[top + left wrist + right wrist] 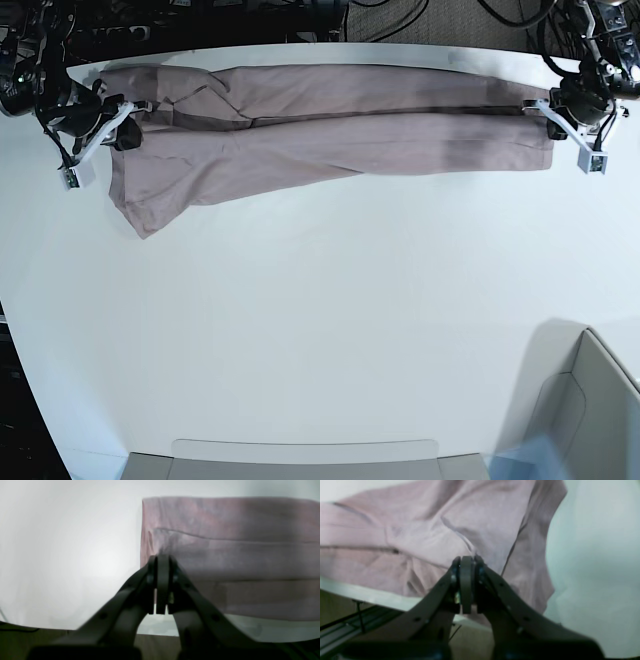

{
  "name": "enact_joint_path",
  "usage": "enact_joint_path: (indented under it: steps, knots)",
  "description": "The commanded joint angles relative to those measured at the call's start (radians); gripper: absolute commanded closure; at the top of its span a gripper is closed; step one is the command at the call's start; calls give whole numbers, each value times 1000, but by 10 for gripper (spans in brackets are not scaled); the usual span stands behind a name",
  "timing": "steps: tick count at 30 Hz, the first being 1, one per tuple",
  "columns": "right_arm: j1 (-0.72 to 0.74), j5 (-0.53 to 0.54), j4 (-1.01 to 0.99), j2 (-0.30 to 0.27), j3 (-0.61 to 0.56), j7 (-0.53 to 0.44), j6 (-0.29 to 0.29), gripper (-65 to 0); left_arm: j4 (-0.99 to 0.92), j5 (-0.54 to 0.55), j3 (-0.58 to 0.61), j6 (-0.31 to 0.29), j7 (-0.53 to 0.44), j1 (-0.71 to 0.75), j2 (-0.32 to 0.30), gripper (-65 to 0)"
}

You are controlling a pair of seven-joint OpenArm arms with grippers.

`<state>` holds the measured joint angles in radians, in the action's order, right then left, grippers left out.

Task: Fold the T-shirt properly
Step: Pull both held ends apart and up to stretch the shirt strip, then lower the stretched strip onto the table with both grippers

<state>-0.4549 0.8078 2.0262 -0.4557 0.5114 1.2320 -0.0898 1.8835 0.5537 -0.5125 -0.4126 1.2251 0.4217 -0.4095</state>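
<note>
Right gripper (128, 122): at the left end of the base view; jaws pressed together, and in its wrist view the fingertips bite into a raised ridge of cloth, so it appears to be pinching the T-shirt (330, 128).
Cloth by the right gripper: rumpled, with a loose flap hanging below and beyond the fingertips and sagging toward the open table (320, 320).
T-shirt: stretched as a long band between the two grippers along the far table edge, lengthwise folds already in it.
Left gripper (545, 108): at the right end of the base view; jaws closed at the shirt's straight end edge. Its wrist view is blurred, so whether cloth sits between the tips I cannot say for sure, though the taut band suggests a hold.
Cloth by the left gripper: flat and square just ahead of the fingertips.
Step in hand: likely holding the narrow band taut after the lengthwise folds.
Next move: probably open both grippers and let the cloth go; the sagging flap wants tidying, both ends level.
</note>
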Motion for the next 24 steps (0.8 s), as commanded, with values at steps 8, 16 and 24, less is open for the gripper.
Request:
enact_joint_path:
  steps: [8,16,24]
  knots:
    - [-3,14,11,-13,5,1,9,-75,15,-1,-15,2,-23,16,8,-97]
    - [5,14,8,-13,-3,1,9,-283,20,7,-7,2,-71,52,1,-185]
    - [38,14,-69,-12,-4,1,9,-283,-20,56,-4,4,-69,3,-25,-187]
